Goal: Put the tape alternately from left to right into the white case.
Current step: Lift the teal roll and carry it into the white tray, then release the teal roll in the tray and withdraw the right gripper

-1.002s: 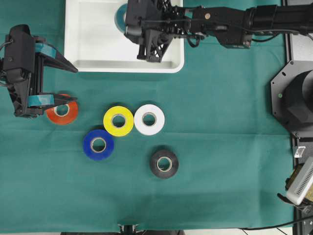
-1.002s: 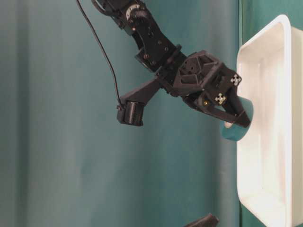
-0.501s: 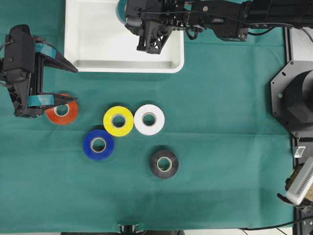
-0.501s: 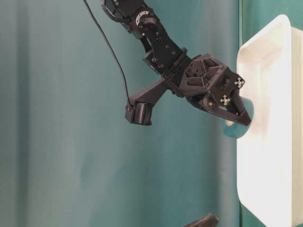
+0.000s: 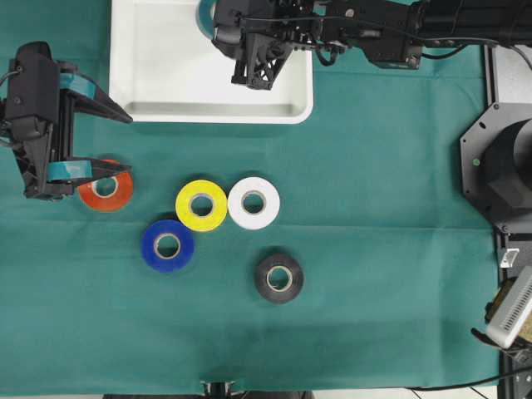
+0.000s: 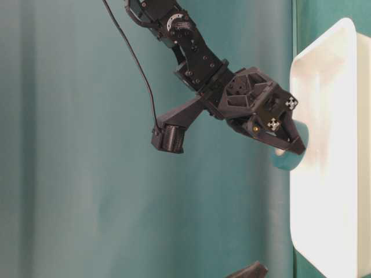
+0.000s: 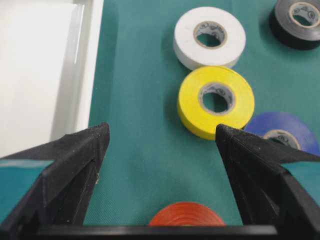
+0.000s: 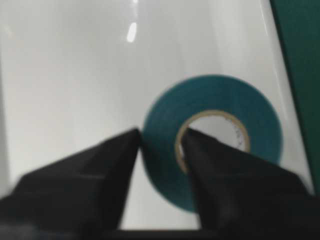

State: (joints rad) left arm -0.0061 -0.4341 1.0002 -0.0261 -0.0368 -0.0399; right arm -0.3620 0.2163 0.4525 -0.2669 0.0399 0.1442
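I see my right gripper (image 8: pixel 160 137) straddling the teal tape (image 8: pixel 212 140) against the white case (image 5: pixel 141 75) rim, grip unclear; left gripper (image 7: pixel 160 140) open

one tape roll (image 8: pixel 212 145) in the white case (image 5: pixel 158 75), five rolls (image 5: pixel 201 204) outside it on the cloth (image 5: pixel 374 249)

Overhead camera looked straight down on the whole green table (image 5: pixel 374 249). Table-level camera sat low, turned sideways, close on the white case (image 6: pixel 330 191). Left wrist camera looked out between its fingers; right wrist camera hung close above the case, blurred. All four shared the case.
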